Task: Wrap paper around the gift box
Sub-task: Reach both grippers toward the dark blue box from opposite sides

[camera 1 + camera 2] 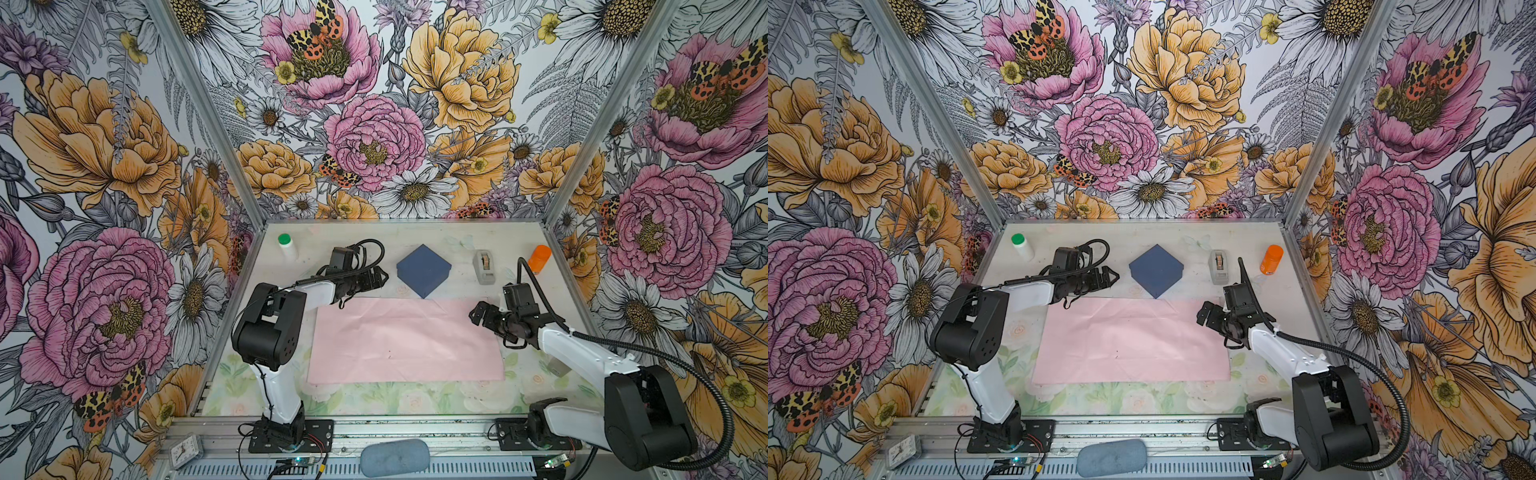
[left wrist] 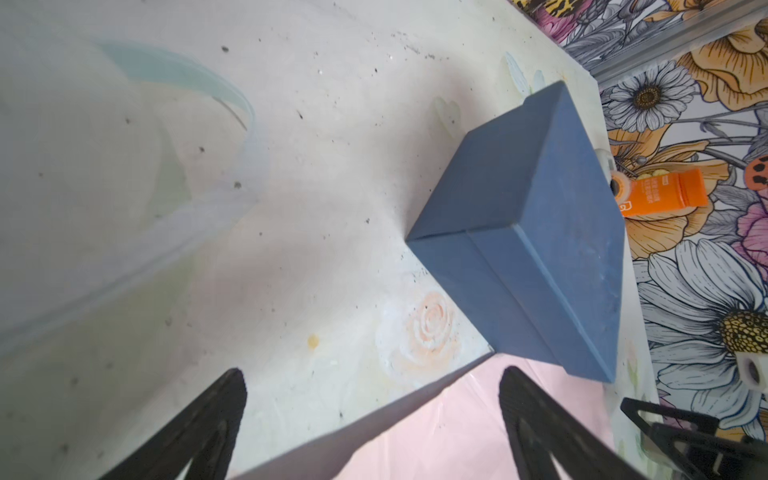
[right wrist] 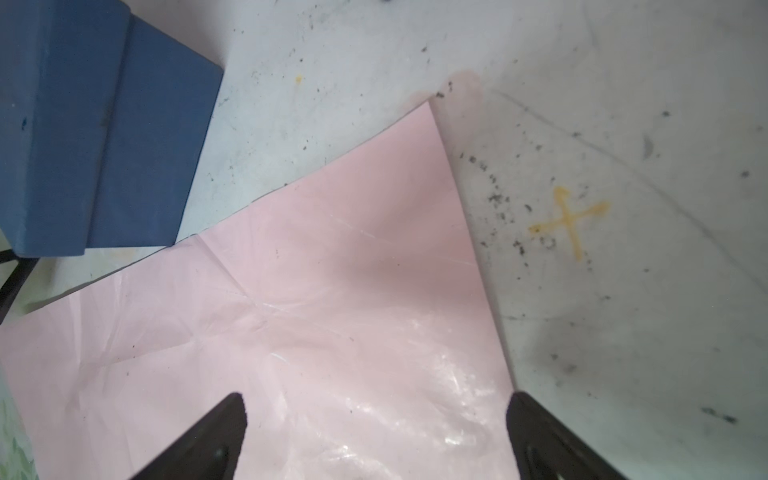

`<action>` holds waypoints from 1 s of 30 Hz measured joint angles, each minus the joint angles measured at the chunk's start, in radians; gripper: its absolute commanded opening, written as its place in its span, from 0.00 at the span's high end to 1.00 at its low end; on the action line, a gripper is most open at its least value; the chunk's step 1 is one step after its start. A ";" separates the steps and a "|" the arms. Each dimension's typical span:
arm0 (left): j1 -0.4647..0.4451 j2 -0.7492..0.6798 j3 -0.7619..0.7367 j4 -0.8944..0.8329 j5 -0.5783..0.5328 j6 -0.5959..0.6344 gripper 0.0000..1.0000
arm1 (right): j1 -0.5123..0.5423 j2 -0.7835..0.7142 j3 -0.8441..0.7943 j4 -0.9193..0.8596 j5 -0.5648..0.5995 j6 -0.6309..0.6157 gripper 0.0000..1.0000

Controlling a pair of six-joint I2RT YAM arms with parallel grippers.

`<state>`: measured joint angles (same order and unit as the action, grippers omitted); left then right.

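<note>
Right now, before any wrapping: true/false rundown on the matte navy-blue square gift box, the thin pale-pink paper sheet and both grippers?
1. The gift box sits mid-sheet on the paper. False: it stands at the sheet's far edge.
2. The left gripper and right gripper are open, empty. True.
3. The paper is folded. False: it lies flat.
4. The grey tape dispenser stands between box and orange bottle. True.
</note>
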<state>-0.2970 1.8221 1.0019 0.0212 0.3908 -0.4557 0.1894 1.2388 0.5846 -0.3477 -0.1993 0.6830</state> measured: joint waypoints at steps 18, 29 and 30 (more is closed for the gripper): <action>-0.075 0.301 0.465 0.029 0.098 -0.061 0.12 | 0.101 0.344 0.233 0.430 -0.184 0.150 0.09; -0.111 0.332 0.471 -0.025 0.150 -0.047 0.12 | 0.113 0.544 0.418 0.449 -0.206 0.162 0.09; -0.116 0.322 0.451 -0.026 0.151 -0.043 0.12 | 0.113 0.560 0.433 0.448 -0.210 0.161 0.09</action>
<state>-0.4126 2.1437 1.4528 -0.0051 0.5419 -0.4984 0.3027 1.7992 1.0172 0.1001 -0.4091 0.8440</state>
